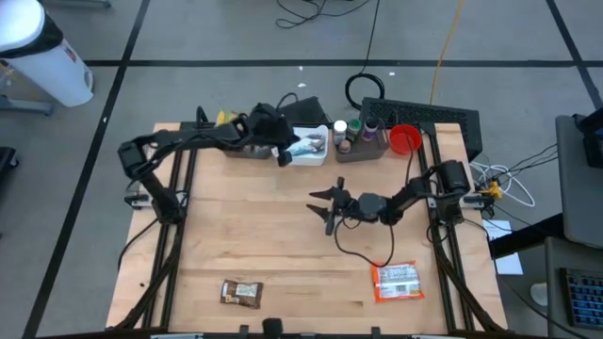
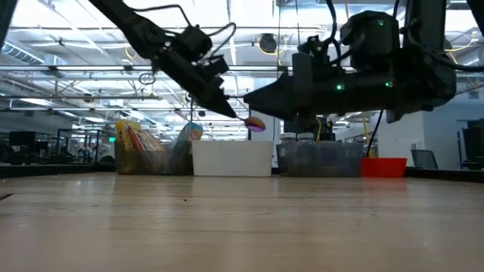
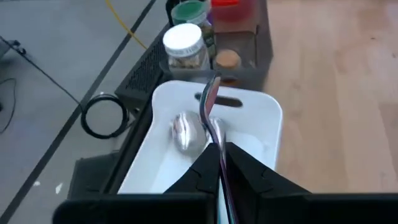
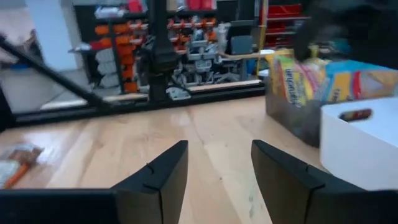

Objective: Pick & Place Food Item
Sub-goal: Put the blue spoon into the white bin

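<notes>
Desk [image 1: 283,245]: bin [image 1: 311,146] at the back edge, centre; box of packets [image 1: 240,141] just left of it, tray of jars [image 1: 363,141] just right, then a bowl [image 1: 405,139]. Near the front edge: snack bar [image 1: 240,294] left of centre, food pouch [image 1: 397,282] to the right, well apart.

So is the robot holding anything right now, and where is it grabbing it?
Yes. The left tool pinches a thin shiny packet by its lower edge, over the white bin. The right tool is open and empty.
</notes>
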